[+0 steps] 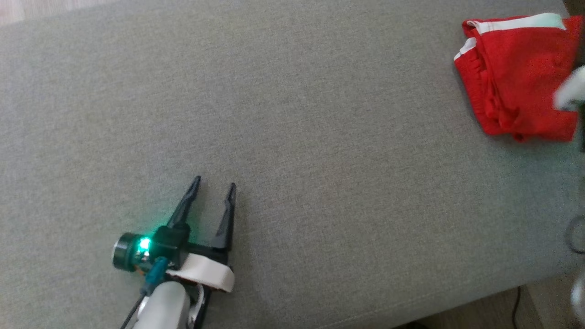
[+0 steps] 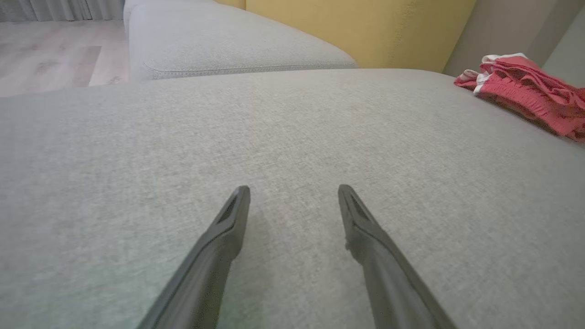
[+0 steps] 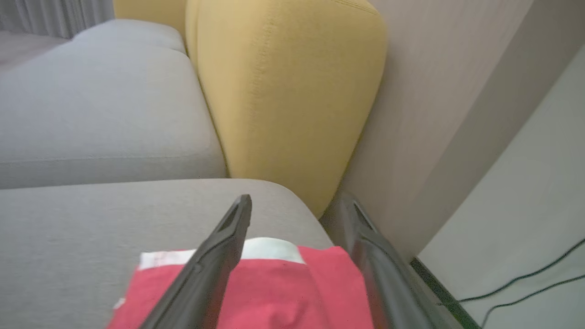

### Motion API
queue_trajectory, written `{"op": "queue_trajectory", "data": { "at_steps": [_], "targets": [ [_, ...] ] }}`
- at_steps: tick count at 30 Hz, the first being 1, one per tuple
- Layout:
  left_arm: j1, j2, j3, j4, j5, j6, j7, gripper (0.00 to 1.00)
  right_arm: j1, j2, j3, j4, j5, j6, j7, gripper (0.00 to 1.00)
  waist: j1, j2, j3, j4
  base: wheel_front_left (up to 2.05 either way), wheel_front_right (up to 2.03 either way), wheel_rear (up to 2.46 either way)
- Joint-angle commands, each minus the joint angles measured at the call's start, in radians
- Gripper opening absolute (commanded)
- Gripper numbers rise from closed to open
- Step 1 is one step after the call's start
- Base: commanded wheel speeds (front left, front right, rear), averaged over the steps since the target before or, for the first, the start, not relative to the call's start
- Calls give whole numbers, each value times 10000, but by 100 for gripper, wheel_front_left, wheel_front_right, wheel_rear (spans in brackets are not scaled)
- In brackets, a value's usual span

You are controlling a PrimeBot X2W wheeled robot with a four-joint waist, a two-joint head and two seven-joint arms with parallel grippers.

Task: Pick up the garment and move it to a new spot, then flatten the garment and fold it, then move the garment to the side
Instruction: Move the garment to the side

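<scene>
Left tool, right tool: both splayed.

One garment, two grippers, four cushions, two cables.

There is a single red garment, the only piece of clothing, and two white strips show on it. The grippers number two, the left gripper and the right gripper, each with two long dark fingers, which makes four fingers in all. One green light glows on the left one. Grey seat cushions come to two: a near cushion and a far cushion. Yellow back cushions also come to two: a front cushion and a rear cushion. Two thin dark cables lie side by side.
</scene>
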Motion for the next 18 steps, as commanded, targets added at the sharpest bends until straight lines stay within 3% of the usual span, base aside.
{"op": "queue_trajectory", "data": {
  "at_steps": [1,8,13,18],
  "targets": [
    [-114,96,453,-128,36,105,-42,100,-176,203,186,-425,-48,-17,-133,100,0,0,-56,-11,0,0,0],
    [64,119,1213,-332,-37,425,-42,100,1186,1859,1502,-2810,869,-17,-178,100,0,0,-404,194,0,0,0],
    [285,116,1824,-437,-139,660,-42,100,2943,2356,2341,-4141,2020,-17,-179,100,0,0,-723,613,0,0,0],
    [596,108,2234,-390,-161,795,-42,100,4517,2506,2934,-4499,2688,-17,-180,100,0,0,-1041,1050,0,0,0]
  ]
}}
